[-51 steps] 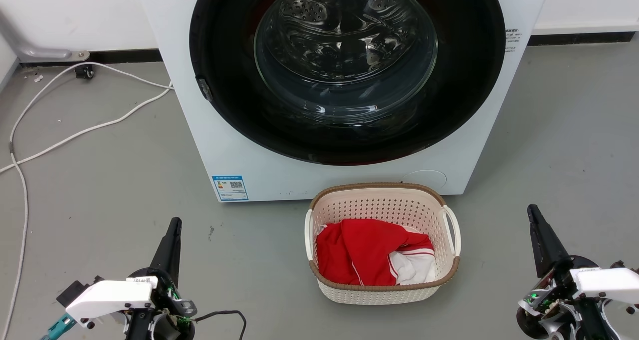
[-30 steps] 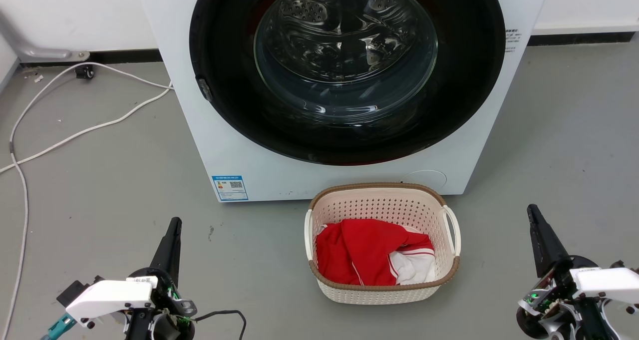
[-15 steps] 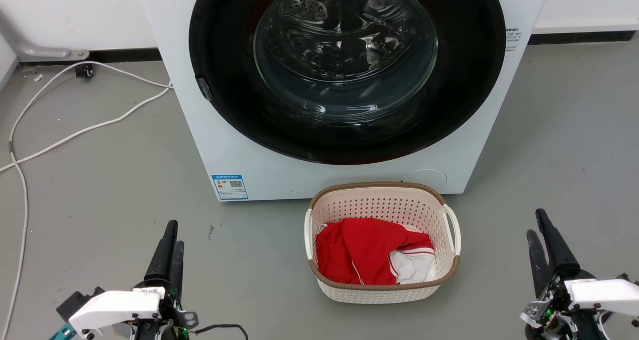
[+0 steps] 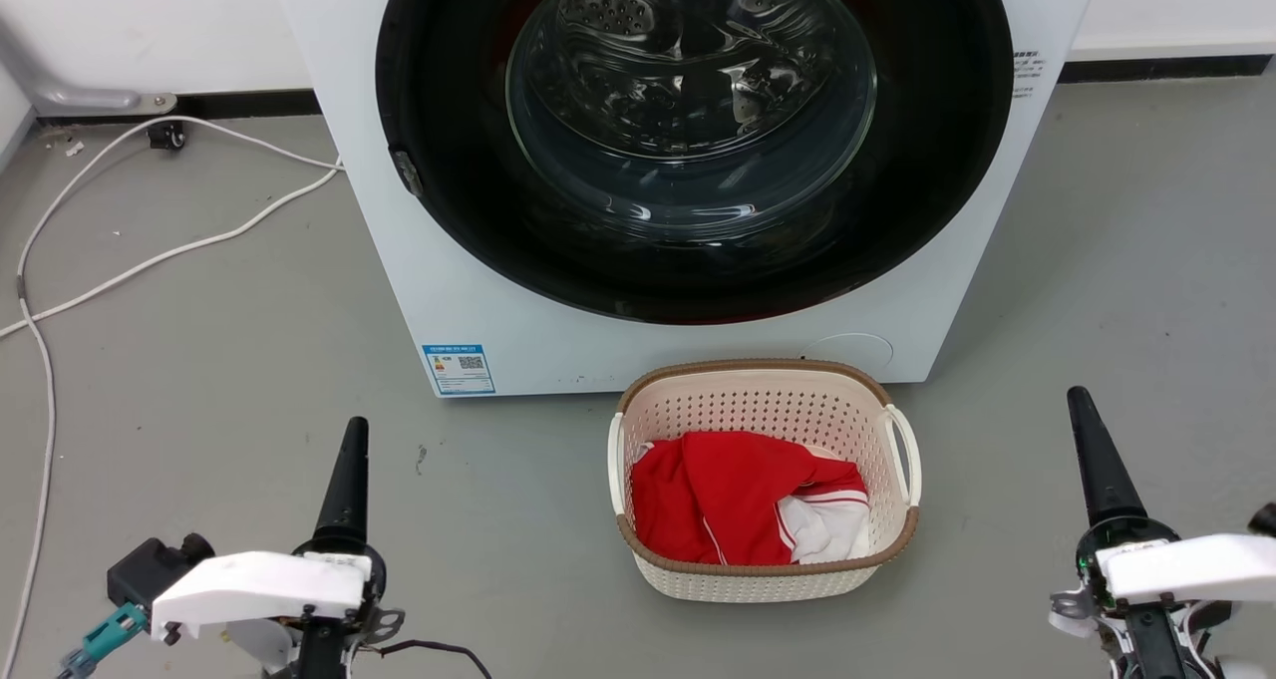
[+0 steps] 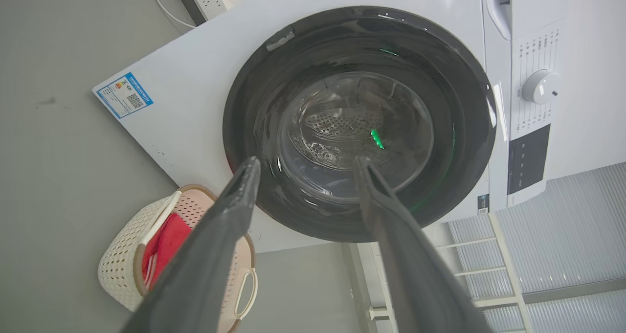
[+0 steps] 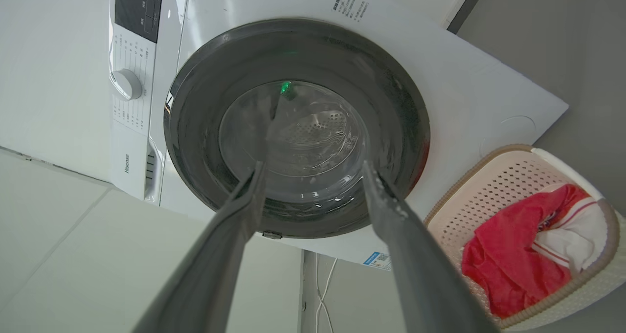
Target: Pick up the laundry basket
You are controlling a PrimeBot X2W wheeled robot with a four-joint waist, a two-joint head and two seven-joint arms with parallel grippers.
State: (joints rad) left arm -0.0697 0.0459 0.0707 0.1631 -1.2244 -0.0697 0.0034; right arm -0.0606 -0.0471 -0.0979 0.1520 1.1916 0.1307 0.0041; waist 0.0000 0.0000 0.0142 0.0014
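Status: the laundry basket [image 4: 748, 587] stands on the grey floor [image 4: 249, 410], just in front of the washer [image 4: 449, 260], a little right of centre, not lifted. The left gripper [image 4: 356, 428] is near-left and the right gripper [image 4: 1077, 395] near-right, each well apart from the basket. In both wrist views the fingers are spread wide with nothing between them.

Step in hand (judgement): approach, before any grasp. The task is at its start.

How to do it well (judgement):
- Bring each gripper inward to its own side: the left handle [image 4: 615, 465] and the right handle [image 4: 905, 460].
- Close on the white loops, not on the perforated wall, which looks thin and likely to flex.
- Take both sides at matching height and raise them together so the basket stays level. A 1-sided lift would likely tip it and spill the red garment [image 4: 718, 500].
- The far rim sits close to the washer, so come in from the sides and lift straight up.

Count: 1 basket, 2 handles, 1 washer, 2 grippers with 2 fingers each, 1 red garment, 1 patch of white cloth [image 4: 822, 534] (separate item or not, cannot tell), and at least 2 runs of white cable [image 4: 47, 430] on the far-left floor.
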